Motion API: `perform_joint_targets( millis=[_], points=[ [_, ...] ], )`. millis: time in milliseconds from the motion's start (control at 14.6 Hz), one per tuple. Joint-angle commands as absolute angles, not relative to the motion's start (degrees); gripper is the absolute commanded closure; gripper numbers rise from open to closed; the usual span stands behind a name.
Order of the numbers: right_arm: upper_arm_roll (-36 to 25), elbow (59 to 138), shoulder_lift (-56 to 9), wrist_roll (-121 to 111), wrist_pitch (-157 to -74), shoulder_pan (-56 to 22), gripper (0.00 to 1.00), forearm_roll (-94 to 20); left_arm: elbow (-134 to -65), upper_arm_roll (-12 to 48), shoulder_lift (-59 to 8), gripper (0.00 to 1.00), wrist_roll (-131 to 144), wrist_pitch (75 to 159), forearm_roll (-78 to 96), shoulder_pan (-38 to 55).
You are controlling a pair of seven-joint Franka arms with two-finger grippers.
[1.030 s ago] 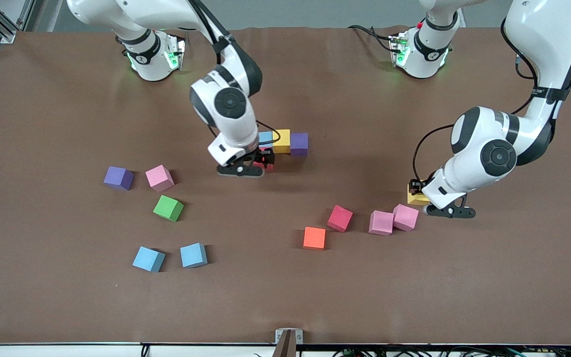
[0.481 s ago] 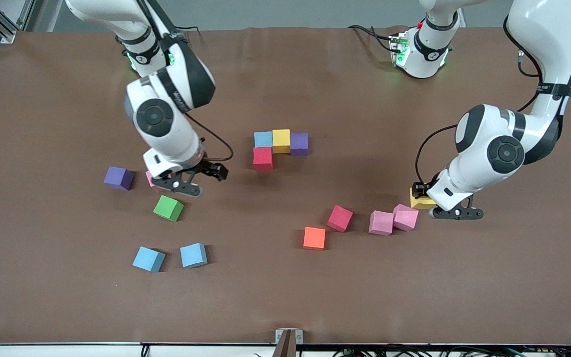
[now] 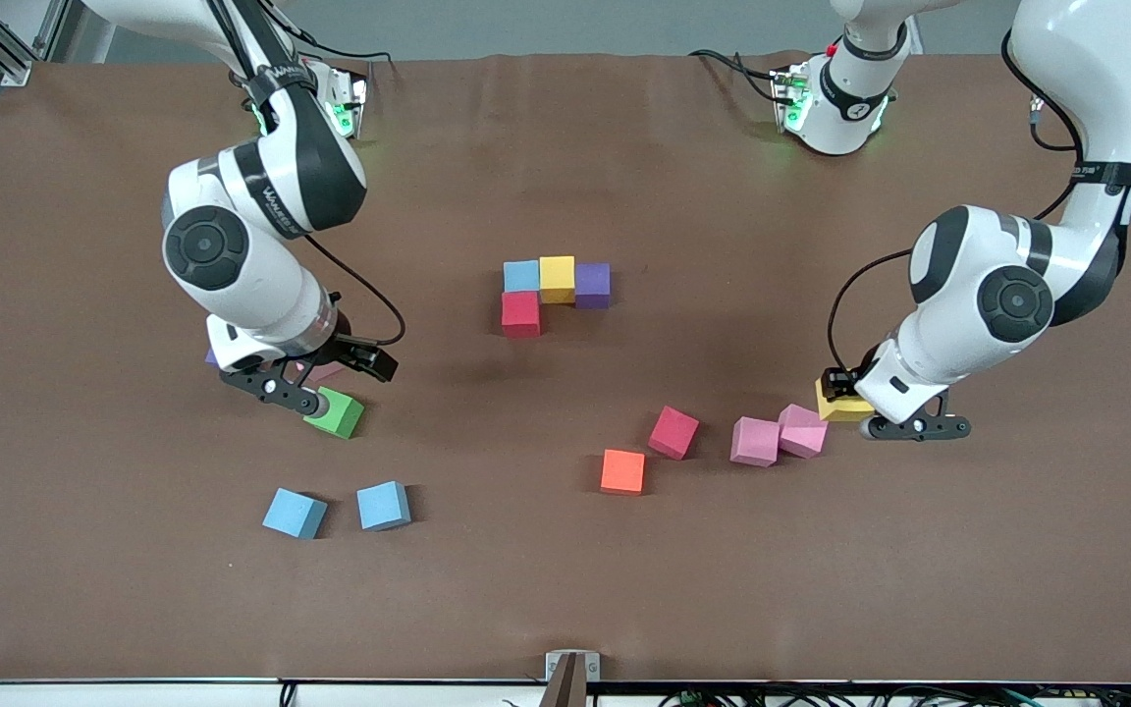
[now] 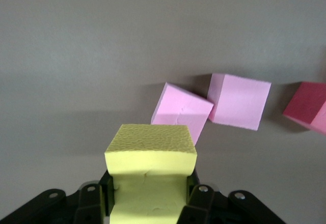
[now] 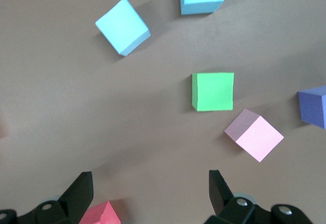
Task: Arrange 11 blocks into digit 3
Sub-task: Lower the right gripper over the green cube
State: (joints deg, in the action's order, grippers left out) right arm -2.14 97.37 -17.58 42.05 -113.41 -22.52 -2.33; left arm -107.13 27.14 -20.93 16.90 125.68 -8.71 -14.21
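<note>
Leaving the four-block start of the digit 3 [image 3: 554, 293], the wide-open right tool [image 3: 315, 381] now hangs over the green block [image 3: 335, 412]; the left tool [image 3: 865, 412], lifted, clamps a yellow block [image 4: 151, 155] above two pink blocks [image 3: 780, 436].

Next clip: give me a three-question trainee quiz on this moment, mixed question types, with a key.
1. True or false: the left gripper is shut on the yellow block.
2. How many blocks form the started cluster at mid-table?
3. The right gripper is: A) open above loose blocks, B) shut on the green block, C) resting on the table.

Key: 1 true; 2 four; 3 A.
</note>
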Motion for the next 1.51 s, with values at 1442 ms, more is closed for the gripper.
perform_joint_targets(
  millis=[1442],
  points=[
    [-1.2, 111.9, -24.4, 40.5, -137.5, -14.2, 0.00, 2.5, -97.5, 27.3, -27.2, 0.61, 23.5, 120.1, -10.4, -13.4]
  ],
)
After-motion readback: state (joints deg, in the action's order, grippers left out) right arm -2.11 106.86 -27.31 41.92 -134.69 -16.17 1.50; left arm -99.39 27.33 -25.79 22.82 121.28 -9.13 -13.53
